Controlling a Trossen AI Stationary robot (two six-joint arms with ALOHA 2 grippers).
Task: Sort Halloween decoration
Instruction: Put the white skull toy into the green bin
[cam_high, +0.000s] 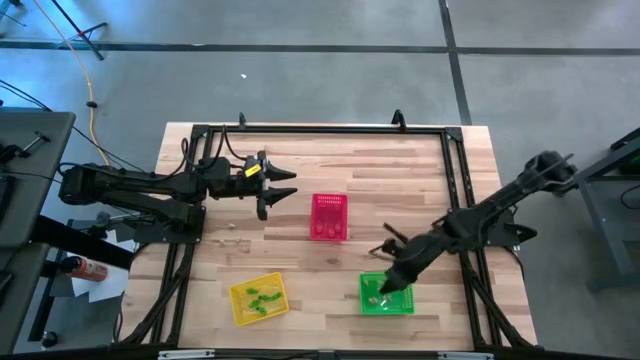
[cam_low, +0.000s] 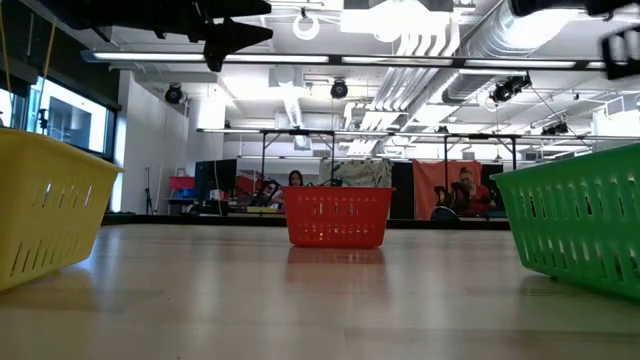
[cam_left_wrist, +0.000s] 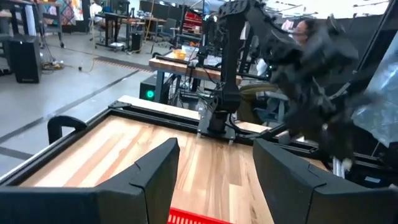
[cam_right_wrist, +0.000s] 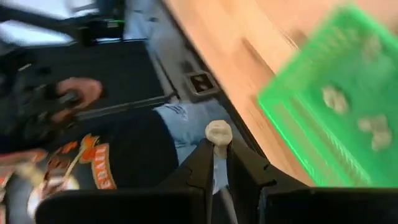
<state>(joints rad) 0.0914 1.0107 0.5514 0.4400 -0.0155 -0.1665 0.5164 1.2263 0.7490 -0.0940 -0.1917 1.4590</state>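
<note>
The right gripper (cam_right_wrist: 219, 163) was clamped on a pale whitish trinket (cam_right_wrist: 218, 132), pinched by its lower end so the rounded top stuck up between the fingertips. In the high view this gripper (cam_high: 392, 277) hung over the green basket, prob. to drop the piece in with others of its colour. Several pale trinkets (cam_right_wrist: 336, 98) already lay in that basket, well below the held one and not touching it.

The left gripper (cam_left_wrist: 214, 180) waited w/ fingers well apart, holding nothing, just left of the pink-red basket (cam_high: 329, 216) and above the table (cam_high: 300, 170).

Farther out, green trinkets (cam_high: 259, 298) sat in the yellow basket (cam_high: 240, 312), near the table's front-left. Whether the pink-red basket held anything couldn't be told. Beyond the table edge, a person in jeans and a dark printed shirt (cam_right_wrist: 99, 155) sat w/ a hand (cam_right_wrist: 78, 93) on some controls.
</note>
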